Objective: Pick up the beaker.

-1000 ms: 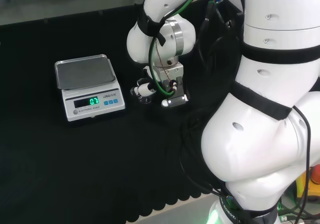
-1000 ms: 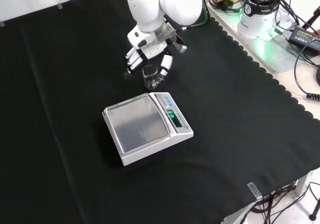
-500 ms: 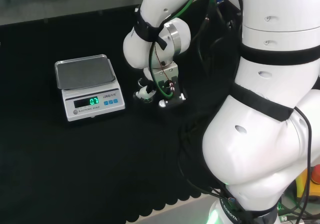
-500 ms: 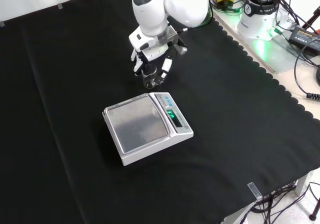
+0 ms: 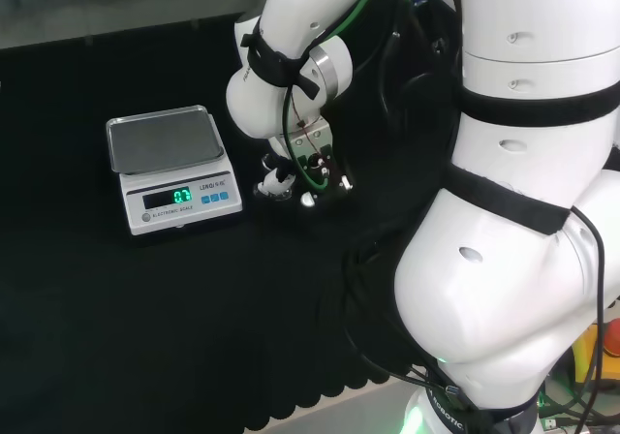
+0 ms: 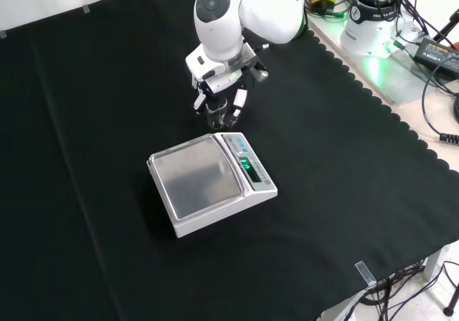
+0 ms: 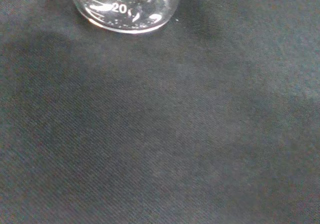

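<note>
Beaker (image 6: 216, 110) stands upright on the black-cloth table (image 6: 93, 120), long axis vertical, just beyond the far edge of the scale (image 6: 211, 182) in the front view. Hand (image 6: 221, 100) sits right at it: fingers (image 6: 199, 100) come down on the beaker's left side in that view and the thumb-side digit (image 6: 239, 99) on its right, so the glass lies between them, directly under the palm. Fingers look curled in around the beaker, though whether they actually touch the glass I cannot tell. In the head view the hand (image 5: 278, 178) is low near the cloth, just right of the scale (image 5: 172, 167). Wrist view shows the beaker's clear base (image 7: 125, 6) resting flat on the cloth, so not lifted yet.

Judgement: grasp is closing or just closed; next move is a straight-up lift, keeping the beaker vertical and clear of the scale beside it.

Counts: one beaker, one scale, one hand, one arm. No other glassware visible on the table.
</note>
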You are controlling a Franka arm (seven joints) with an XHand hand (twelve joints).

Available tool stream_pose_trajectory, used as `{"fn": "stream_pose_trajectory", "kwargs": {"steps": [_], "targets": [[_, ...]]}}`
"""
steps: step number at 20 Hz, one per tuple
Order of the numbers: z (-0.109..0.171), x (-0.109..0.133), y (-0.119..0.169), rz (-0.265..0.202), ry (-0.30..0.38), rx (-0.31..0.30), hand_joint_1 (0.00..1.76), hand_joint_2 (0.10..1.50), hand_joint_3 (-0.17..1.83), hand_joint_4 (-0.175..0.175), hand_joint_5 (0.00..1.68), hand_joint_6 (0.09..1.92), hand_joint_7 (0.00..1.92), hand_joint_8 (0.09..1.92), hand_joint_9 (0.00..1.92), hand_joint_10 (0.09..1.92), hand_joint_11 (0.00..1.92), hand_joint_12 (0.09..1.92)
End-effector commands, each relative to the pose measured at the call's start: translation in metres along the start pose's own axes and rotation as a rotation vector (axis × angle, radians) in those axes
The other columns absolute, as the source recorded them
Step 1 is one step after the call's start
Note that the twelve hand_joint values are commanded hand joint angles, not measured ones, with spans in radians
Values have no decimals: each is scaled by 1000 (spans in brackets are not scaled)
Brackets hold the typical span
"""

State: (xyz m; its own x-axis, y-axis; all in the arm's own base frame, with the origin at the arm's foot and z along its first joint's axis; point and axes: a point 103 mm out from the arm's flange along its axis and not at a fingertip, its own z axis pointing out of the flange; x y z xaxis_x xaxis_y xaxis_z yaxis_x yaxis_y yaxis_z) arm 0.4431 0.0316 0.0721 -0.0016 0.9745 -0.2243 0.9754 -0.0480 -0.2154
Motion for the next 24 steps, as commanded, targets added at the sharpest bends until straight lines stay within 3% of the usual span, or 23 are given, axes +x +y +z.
{"fn": "stream_pose_trajectory", "kwargs": {"steps": [1, 4, 10, 14, 24], "targets": [[-25, -18, -7, 26, -19, -22, 1090, 795, 503, 118, 1139, 849, 1616, 785, 1787, 512, 1357, 870], [-45, -31, -15, 39, -31, -35, 1105, 769, 545, 86, 1155, 836, 1649, 755, 1809, 483, 1385, 847], [-89, -53, -33, 35, -28, -62, 1116, 735, 602, 63, 1168, 836, 1685, 721, 1847, 447, 1421, 813], [-122, -73, -50, 51, 65, -125, 1119, 722, 624, 61, 1173, 837, 1693, 713, 1858, 434, 1431, 804], [-169, -91, -80, 94, 124, -197, 1125, 695, 672, 51, 1182, 843, 1715, 699, 1885, 412, 1444, 791]]}}
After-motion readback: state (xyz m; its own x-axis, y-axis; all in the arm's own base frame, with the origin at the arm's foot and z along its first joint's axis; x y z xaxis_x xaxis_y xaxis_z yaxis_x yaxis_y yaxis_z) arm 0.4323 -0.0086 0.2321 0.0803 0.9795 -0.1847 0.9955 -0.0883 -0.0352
